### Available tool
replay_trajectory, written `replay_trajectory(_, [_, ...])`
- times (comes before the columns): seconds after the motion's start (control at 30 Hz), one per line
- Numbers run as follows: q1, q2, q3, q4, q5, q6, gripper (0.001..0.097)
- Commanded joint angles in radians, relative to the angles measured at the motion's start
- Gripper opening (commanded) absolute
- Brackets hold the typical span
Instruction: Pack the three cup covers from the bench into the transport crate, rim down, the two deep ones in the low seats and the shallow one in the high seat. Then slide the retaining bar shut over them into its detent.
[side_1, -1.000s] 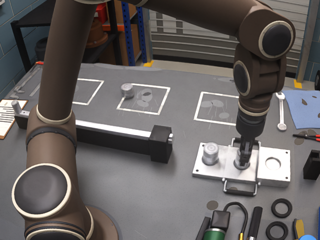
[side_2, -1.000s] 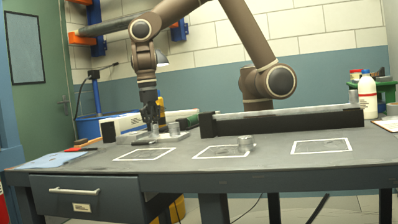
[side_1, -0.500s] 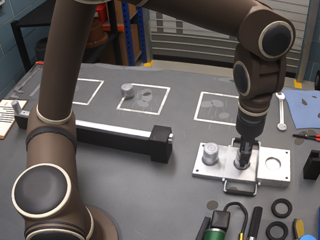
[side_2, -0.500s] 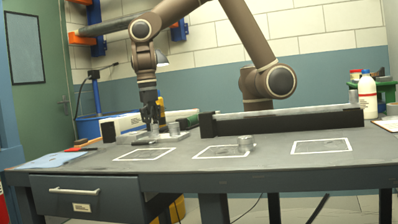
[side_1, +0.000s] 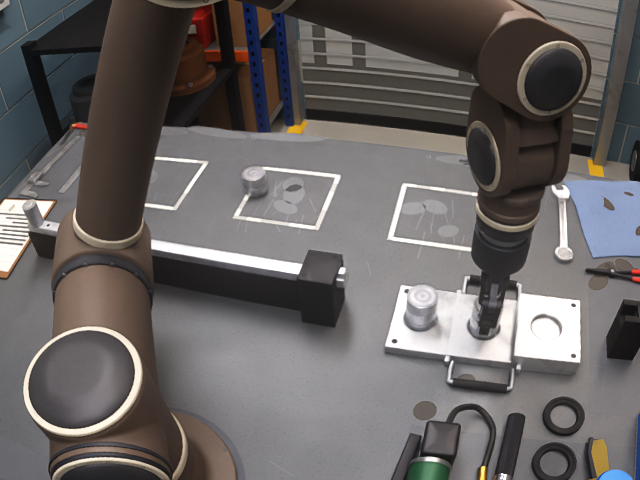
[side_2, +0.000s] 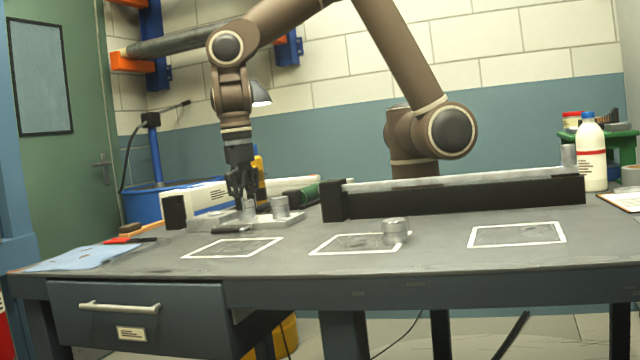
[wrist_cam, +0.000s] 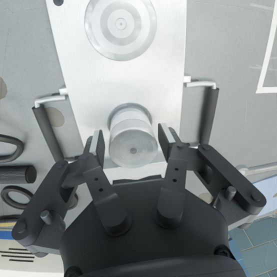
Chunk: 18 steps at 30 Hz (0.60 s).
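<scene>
A deep cup cover (wrist_cam: 132, 139) (side_1: 482, 318) stands rim down in the middle seat of the metal transport crate (side_1: 483, 330) (side_2: 247, 218). My gripper (wrist_cam: 131, 140) (side_1: 487, 315) (side_2: 243, 197) is open, its fingers on either side of this cover and holding nothing. A second cover (side_1: 421, 306) (wrist_cam: 120, 25) (side_2: 279, 206) sits rim down in the crate's left seat, while the right seat (side_1: 546, 327) is an open round hole. The third cover (side_1: 255, 180) (side_2: 395, 229) stands on the bench at the corner of the middle white square. The retaining bar (side_1: 207, 268) (side_2: 460, 192) lies on the bench, left of the crate.
Crate handles (side_1: 481, 380) stick out at its near and far sides. A black block (side_1: 624, 330) stands right of the crate. A wrench (side_1: 562, 222), blue cloth (side_1: 607, 217), rubber rings (side_1: 563, 415) and hand tools (side_1: 439, 444) lie around it. Three white squares (side_1: 434, 217) mark the bench.
</scene>
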Motion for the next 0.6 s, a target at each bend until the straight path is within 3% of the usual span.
replay_trajectory(0.0, [0.000,-0.003,0.004,0.005,0.000,0.000,0.0640])
replay_trajectory(0.2, [0.000,-0.025,0.042,0.063,0.000,0.000,0.0640])
replay_trajectory(0.57, [0.000,-0.074,0.171,0.241,0.000,0.000,0.0640])
